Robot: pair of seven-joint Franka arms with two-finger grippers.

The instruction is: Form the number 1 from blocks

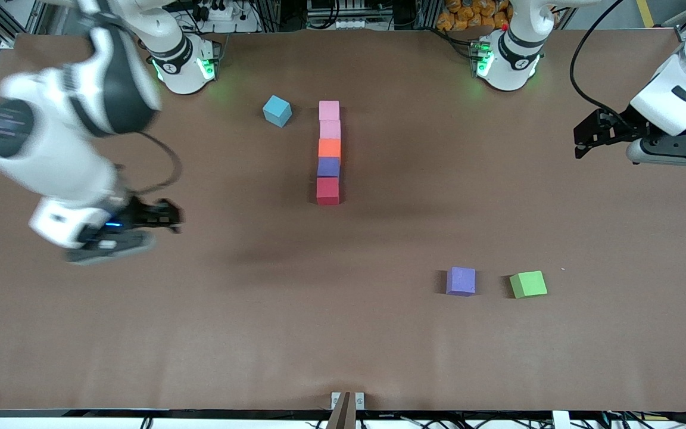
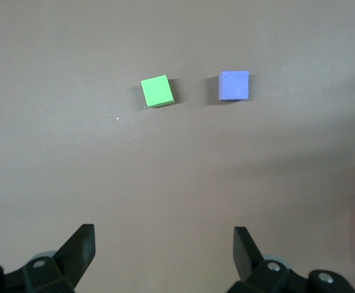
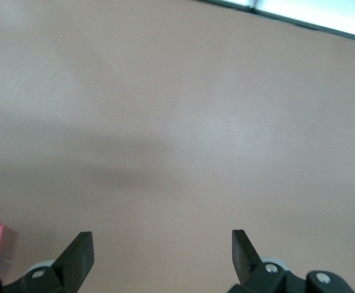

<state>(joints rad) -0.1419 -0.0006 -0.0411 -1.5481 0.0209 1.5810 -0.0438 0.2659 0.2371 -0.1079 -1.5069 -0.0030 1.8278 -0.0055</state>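
Since five of the blocks [image 1: 329, 152] already stand in one touching line at mid-desk, you find both grippers empty, jaws wide: left gripper [image 1: 581, 140] and right gripper [image 1: 170, 217] up, near their desk ends. Light, squashy foam; pinch flat sides gently.

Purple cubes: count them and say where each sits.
2. One purple cube sits in the line of blocks, between the orange cube and red cube. The other purple cube lies loose beside the green cube.
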